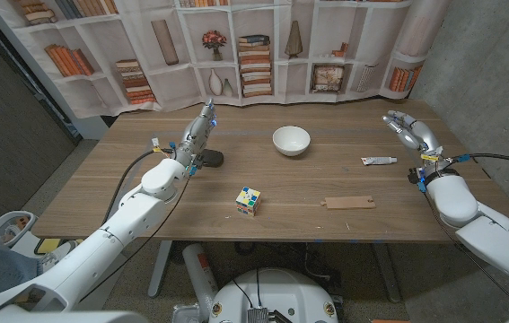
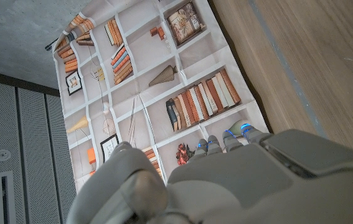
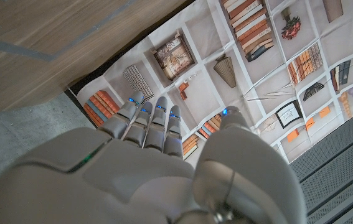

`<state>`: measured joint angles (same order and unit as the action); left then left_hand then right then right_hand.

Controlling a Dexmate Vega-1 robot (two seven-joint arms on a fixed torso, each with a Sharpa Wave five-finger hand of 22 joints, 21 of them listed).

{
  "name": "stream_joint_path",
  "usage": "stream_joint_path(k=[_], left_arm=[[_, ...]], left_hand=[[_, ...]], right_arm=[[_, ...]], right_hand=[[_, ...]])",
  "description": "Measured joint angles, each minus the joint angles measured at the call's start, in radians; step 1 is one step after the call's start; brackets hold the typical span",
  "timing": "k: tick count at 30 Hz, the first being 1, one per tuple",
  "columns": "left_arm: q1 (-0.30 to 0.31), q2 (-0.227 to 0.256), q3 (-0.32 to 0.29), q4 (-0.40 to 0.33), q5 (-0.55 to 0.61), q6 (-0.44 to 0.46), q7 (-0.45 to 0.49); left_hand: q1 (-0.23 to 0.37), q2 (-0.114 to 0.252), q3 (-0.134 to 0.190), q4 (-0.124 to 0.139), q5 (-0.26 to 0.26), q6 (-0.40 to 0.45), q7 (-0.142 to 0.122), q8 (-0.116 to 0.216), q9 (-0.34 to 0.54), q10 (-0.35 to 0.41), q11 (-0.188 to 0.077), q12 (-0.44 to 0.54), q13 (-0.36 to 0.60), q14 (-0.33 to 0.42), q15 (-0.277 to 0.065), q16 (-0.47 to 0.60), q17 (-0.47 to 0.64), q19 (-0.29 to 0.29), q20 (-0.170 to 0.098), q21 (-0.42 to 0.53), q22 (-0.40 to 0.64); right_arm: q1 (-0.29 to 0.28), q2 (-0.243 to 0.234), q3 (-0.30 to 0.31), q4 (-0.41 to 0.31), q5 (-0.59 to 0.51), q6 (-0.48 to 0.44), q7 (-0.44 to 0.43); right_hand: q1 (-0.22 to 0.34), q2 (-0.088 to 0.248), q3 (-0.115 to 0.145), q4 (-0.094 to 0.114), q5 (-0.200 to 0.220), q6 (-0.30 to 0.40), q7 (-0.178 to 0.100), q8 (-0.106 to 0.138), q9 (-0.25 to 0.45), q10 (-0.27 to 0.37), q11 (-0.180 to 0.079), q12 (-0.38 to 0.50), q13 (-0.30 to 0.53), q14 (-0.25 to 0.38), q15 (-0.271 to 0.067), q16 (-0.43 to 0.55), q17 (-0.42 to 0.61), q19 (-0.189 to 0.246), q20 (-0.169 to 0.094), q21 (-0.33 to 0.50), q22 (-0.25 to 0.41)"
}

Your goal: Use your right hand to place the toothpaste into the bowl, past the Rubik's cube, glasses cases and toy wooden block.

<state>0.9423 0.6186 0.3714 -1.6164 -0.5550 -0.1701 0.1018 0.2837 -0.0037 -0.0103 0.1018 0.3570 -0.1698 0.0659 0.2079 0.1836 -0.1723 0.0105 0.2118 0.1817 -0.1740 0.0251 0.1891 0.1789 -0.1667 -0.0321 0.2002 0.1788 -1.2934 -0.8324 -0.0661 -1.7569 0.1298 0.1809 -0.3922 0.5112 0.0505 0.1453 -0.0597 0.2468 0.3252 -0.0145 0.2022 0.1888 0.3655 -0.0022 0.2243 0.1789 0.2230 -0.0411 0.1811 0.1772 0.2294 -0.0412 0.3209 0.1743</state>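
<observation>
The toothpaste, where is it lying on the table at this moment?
In the head view the toothpaste lies on the table's right side, to the right of the white bowl, beyond the wooden block and near the right hand, which is not touching it.

White rounded arm shells, grey hands w/ blue fingertip lights, black cables at wrists

Head camera looks down over the table [image 1: 146,193]; wrist cameras (inverted, close) share the bookshelf backdrop [image 2: 164,87].
</observation>
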Motion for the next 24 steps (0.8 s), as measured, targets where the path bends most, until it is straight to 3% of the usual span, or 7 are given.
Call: stream_joint_path(k=[24], left_arm=[[0.005, 0.011, -0.001, -0.015, 0.006, 0.011, 0.001]], left_hand=[[0.0, 0.0, -0.009, 0.002, 0.0, 0.0, 0.0, 0.0, 0.0, 0.0, 0.0, 0.0, 0.0, 0.0, 0.0, 0.0, 0.0, 0.0, 0.0, 0.0, 0.0]], right_arm=[[-0.02, -0.03, -0.002, -0.058, -0.123, -0.107, -0.056]], right_hand=[[0.008, -0.001, 0.006, -0.01, 0.0, 0.009, -0.009, 0.0, 0.0, 0.004, -0.014, 0.0, 0.0, 0.004, 0.004, 0.0, 0.0, 0.007, 0.0, -0.008, 0.0]])
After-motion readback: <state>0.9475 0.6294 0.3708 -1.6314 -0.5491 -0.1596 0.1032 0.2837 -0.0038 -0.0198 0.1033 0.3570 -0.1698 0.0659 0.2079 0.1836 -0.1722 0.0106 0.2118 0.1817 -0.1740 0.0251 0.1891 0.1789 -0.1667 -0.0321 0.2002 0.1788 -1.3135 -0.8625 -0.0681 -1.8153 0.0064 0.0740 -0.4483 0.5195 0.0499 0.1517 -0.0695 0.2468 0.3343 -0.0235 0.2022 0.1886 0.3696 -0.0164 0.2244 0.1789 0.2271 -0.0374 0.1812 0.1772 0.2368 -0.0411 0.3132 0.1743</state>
